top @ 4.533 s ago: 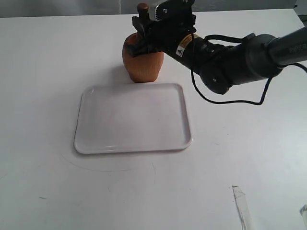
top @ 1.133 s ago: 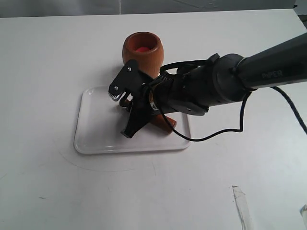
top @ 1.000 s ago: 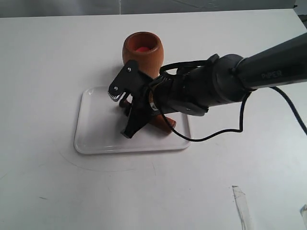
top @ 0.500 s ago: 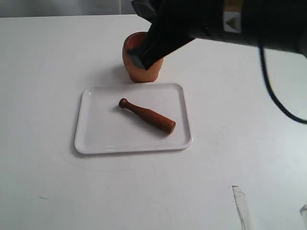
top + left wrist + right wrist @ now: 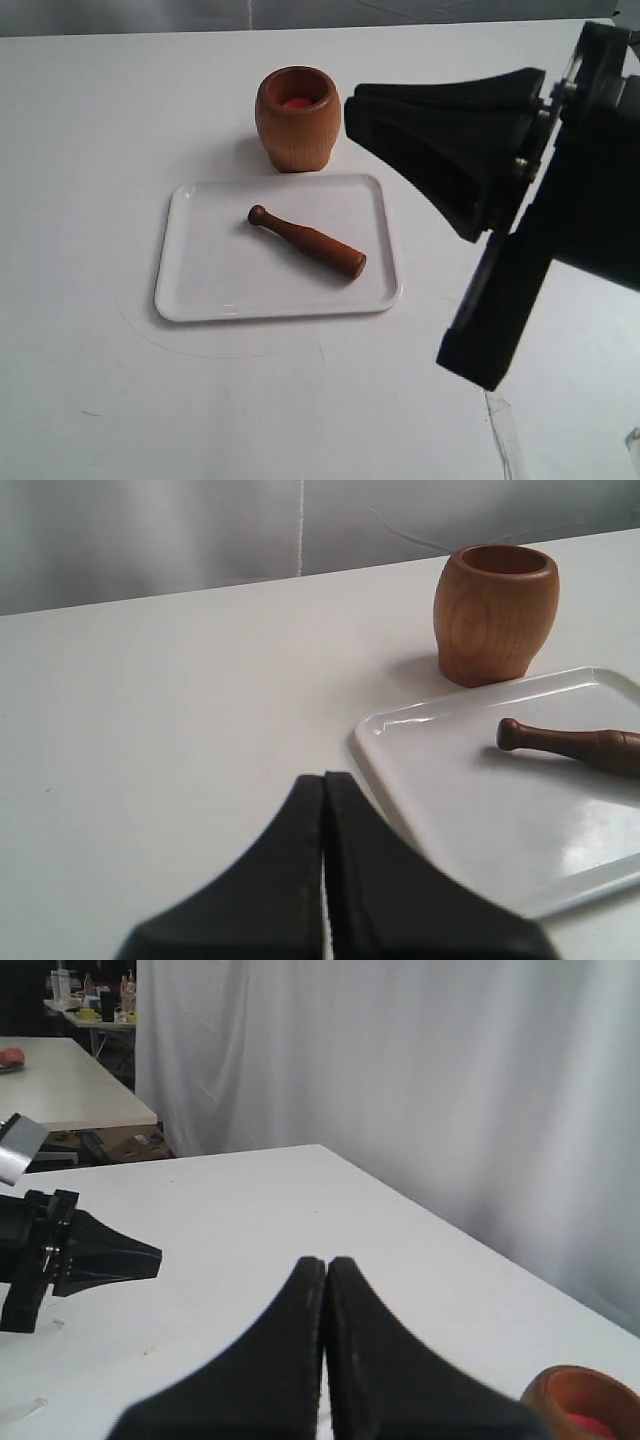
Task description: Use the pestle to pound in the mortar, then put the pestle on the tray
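**Ana:** Left to right, where is everything?

**Me:** My left tool (image 5: 324, 780) is pinched shut on nothing, out beyond the tray's (image 5: 200, 290) left side. It sits well above the table (image 5: 100, 120). The mortar (image 5: 298, 135) stands upright just off the tray's far rim, not touching it. The pestle (image 5: 307, 241) lies slantwise near the middle of the tray. Its knob points toward the tray's far left corner and its thick end toward the tray's right rim. My right tool (image 5: 325, 1265) is raised off the tray's right side with its fingers together and empty. In the exterior view it looms close enough to hide the table there.

**Ana:** So it looks finished. What could spoil it?

**Me:** Three things, I'd say. If my left tool pushes forward while low, it could shove the tray sideways, and the tray might knock the mortar. The pestle is round on a smooth tray, so any jolt could set it rolling. The rim is low, and the heavy end may ride up over it. And if my right arm swings back across the tray without height, it could clip the mortar's rim and tip it.

**Ana:** What's the safest move?

**Me:** Keep both arms clear of the tray and move slowly.
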`<state>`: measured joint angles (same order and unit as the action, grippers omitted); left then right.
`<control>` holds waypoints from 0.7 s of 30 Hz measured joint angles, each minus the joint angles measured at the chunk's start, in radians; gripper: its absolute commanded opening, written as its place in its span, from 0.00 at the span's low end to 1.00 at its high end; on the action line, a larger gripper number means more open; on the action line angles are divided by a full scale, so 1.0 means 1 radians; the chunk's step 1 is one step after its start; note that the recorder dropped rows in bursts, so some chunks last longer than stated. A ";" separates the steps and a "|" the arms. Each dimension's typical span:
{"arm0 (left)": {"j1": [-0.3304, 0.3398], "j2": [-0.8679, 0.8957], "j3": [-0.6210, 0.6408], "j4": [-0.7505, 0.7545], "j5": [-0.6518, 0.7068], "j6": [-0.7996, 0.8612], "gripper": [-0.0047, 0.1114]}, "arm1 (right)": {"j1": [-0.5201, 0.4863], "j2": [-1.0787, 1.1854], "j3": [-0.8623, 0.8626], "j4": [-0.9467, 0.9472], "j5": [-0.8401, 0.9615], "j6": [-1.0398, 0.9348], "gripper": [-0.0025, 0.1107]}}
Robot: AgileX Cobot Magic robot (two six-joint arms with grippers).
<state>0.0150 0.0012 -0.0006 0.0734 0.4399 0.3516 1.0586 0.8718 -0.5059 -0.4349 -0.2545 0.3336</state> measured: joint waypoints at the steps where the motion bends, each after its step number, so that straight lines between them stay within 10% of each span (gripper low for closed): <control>1: 0.000 0.000 0.000 0.000 0.000 0.000 0.04 | 0.000 -0.006 0.009 0.000 0.000 0.006 0.02; 21: 0.000 0.000 0.000 0.000 0.000 0.000 0.04 | -0.056 -0.063 0.047 0.134 0.160 0.101 0.02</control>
<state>0.0150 0.0012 -0.0006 0.0734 0.4399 0.3516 1.0028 0.8085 -0.4592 -0.3004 -0.0943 0.4345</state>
